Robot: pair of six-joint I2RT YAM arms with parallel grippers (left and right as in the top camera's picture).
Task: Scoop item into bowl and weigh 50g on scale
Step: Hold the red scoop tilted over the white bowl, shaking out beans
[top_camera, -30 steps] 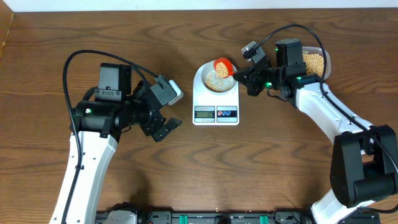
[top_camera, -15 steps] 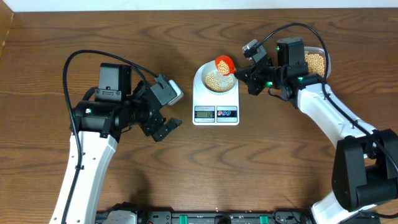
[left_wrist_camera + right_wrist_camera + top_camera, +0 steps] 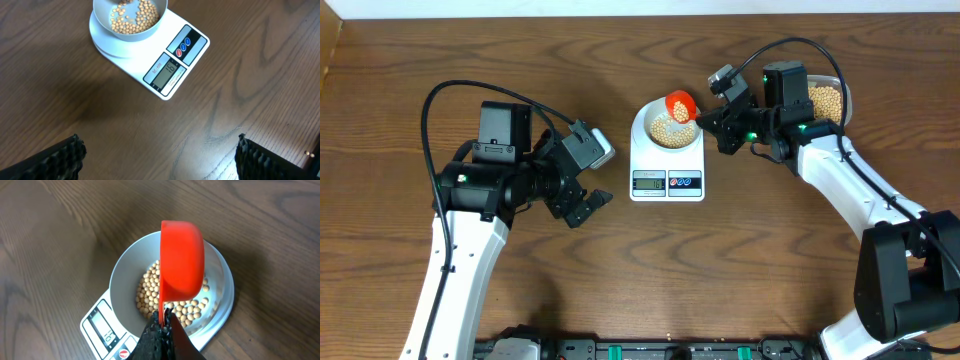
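The pale bowl [image 3: 666, 128] sits on the white scale [image 3: 667, 182] and holds tan beans [image 3: 667, 130]. In the right wrist view the bowl [image 3: 125, 275] has beans [image 3: 180, 305] across its bottom. My right gripper [image 3: 712, 122] is shut on the handle of a red scoop [image 3: 680, 105], tipped on its side over the bowl's right rim; the scoop [image 3: 182, 262] shows its underside. My left gripper [image 3: 588, 205] is open and empty, left of the scale. The left wrist view shows the bowl [image 3: 130, 20], the beans [image 3: 134, 14] and the scale's display [image 3: 165, 72].
A clear plastic tub [image 3: 827, 100] of beans stands at the back right, behind my right arm. Bare brown wood table [image 3: 720, 260] lies in front of the scale.
The scoop tipped further over the bowl and more beans lie in it than a second ago. In the last half second nothing visibly moved. The left arm is still.
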